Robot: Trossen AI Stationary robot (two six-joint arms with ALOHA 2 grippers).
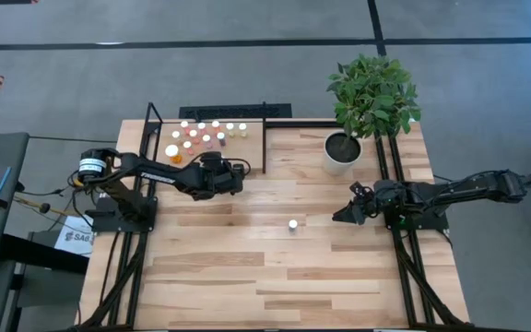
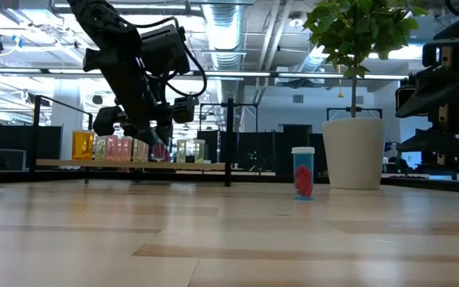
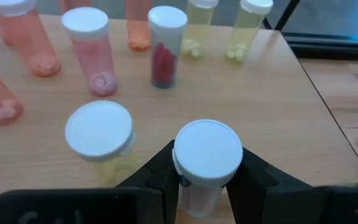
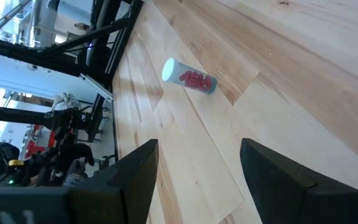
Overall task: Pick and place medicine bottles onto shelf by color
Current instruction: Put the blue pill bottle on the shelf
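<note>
The shelf (image 1: 247, 148) is a light-wood board in a black rod frame at the table's far left, and it also shows in the left wrist view (image 3: 278, 106). Several white-capped bottles (image 1: 201, 136) stand on it: pink, red (image 3: 163, 62) and yellowish ones. My left gripper (image 3: 207, 160) is over the shelf's near right part (image 1: 231, 175) and is shut on a white-capped bottle (image 3: 207, 149). My right gripper (image 1: 344, 214) is open and empty at the table's right. A bottle with red pills (image 1: 293, 224) stands upright on the table, left of my right gripper. My left gripper pinches the bottle's body just below its white cap (image 3: 197, 190) between its two fingers (image 3: 160, 171), one on each side. The bottle stands upright beside a yellowish bottle (image 3: 98, 134). The fingers hide its lower end, so whether it rests on the shelf I cannot tell.
A white plant pot (image 1: 342, 152) with a green plant stands at the table's far right, next to the black rod frame by my right arm. Bare planks lie across the table's middle and near side (image 1: 265, 277).
</note>
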